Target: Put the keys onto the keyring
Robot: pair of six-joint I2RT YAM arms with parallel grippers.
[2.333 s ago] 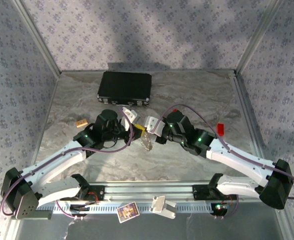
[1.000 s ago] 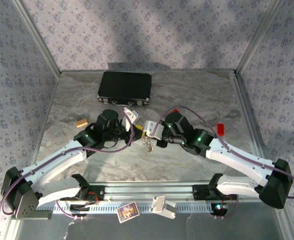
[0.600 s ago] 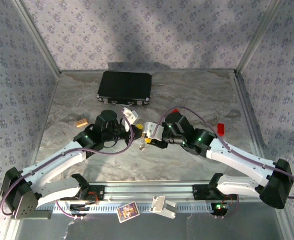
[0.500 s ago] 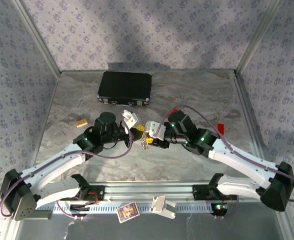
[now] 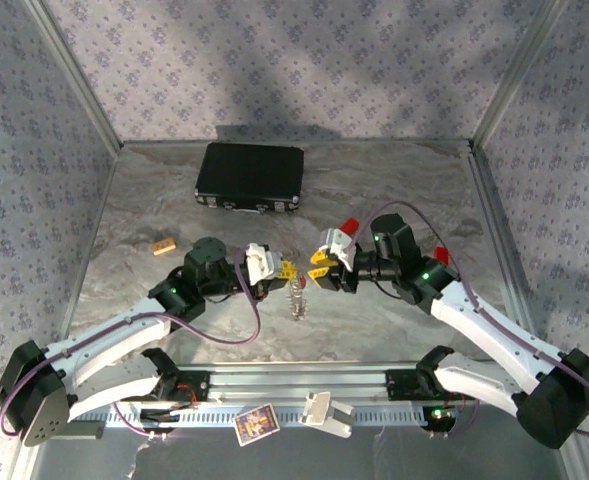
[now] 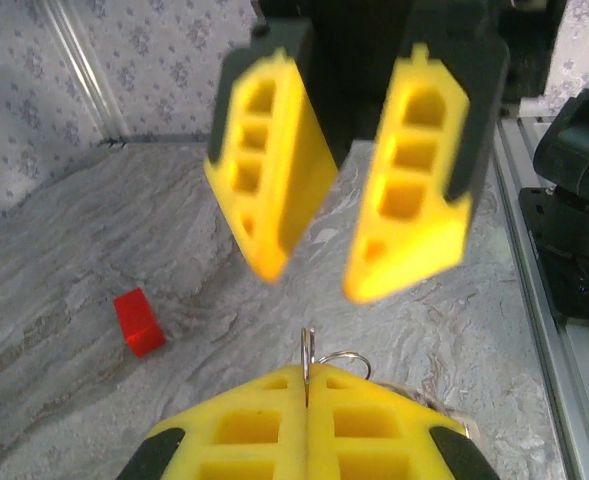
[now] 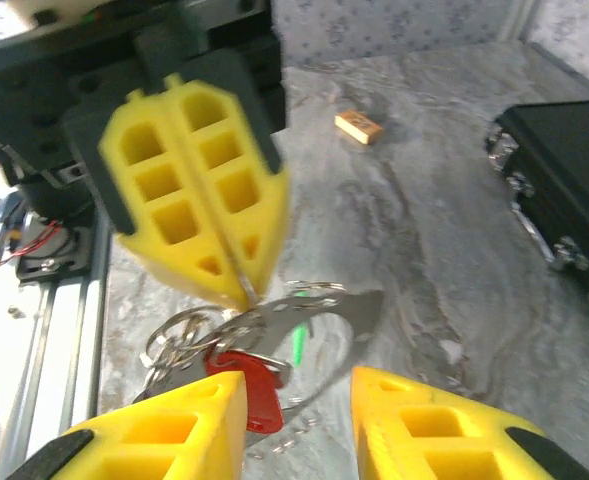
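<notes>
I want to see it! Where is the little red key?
In the right wrist view, the red key dangles with the keyring just under the shut left gripper, above the table.

Left tool (image 6: 306,376) tight on keyring (image 6: 308,349), red block (image 6: 137,322) beyond.

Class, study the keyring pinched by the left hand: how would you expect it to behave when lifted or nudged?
Probably floppy: the keyring hangs in loose loops under the left hand, so a nudge would likely set it swinging. Likely light, since a pinch on one thin wire ring seems to carry it. The smooth metal might twist or slip in that grip.
</notes>
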